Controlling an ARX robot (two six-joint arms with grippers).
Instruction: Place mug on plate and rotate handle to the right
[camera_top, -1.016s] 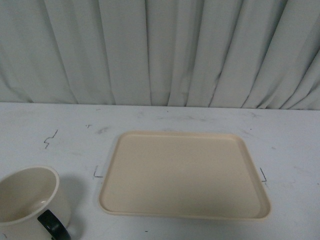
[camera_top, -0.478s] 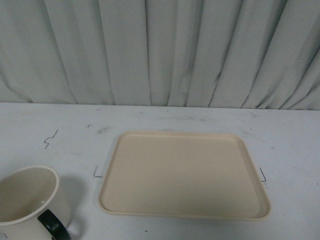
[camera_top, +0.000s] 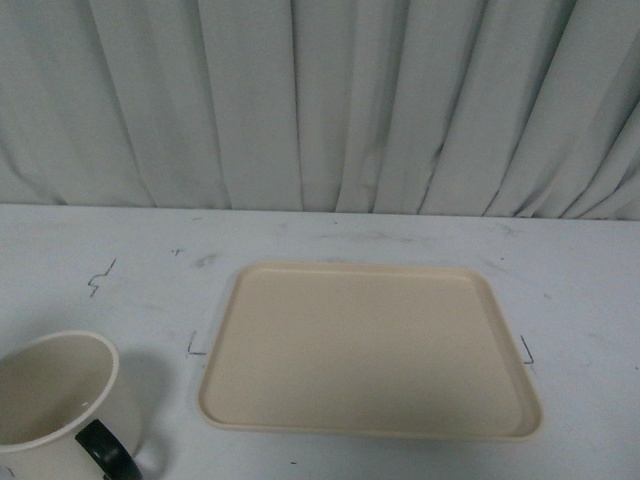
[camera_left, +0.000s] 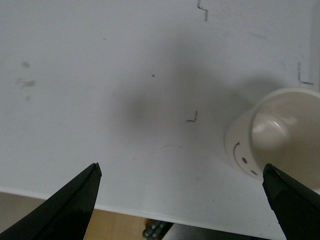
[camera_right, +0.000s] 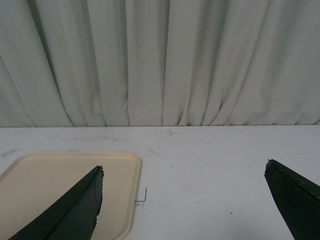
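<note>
The cream mug (camera_top: 60, 405) stands on the white table at the front left, apart from the plate, with its black handle (camera_top: 105, 450) at its near right side. The beige plate (camera_top: 370, 350) lies flat at the table's middle and holds nothing. In the left wrist view the mug (camera_left: 272, 135) shows its smiley face, and my left gripper (camera_left: 182, 167) is open above the bare table beside it, one finger (camera_left: 292, 200) close to the mug. My right gripper (camera_right: 184, 170) is open above the table by the plate's corner (camera_right: 122, 172). Neither gripper shows in the front view.
A grey pleated curtain (camera_top: 320, 100) hangs behind the table. Small black corner marks (camera_top: 195, 350) are drawn on the tabletop around the plate. The table's near edge (camera_left: 150, 212) shows in the left wrist view.
</note>
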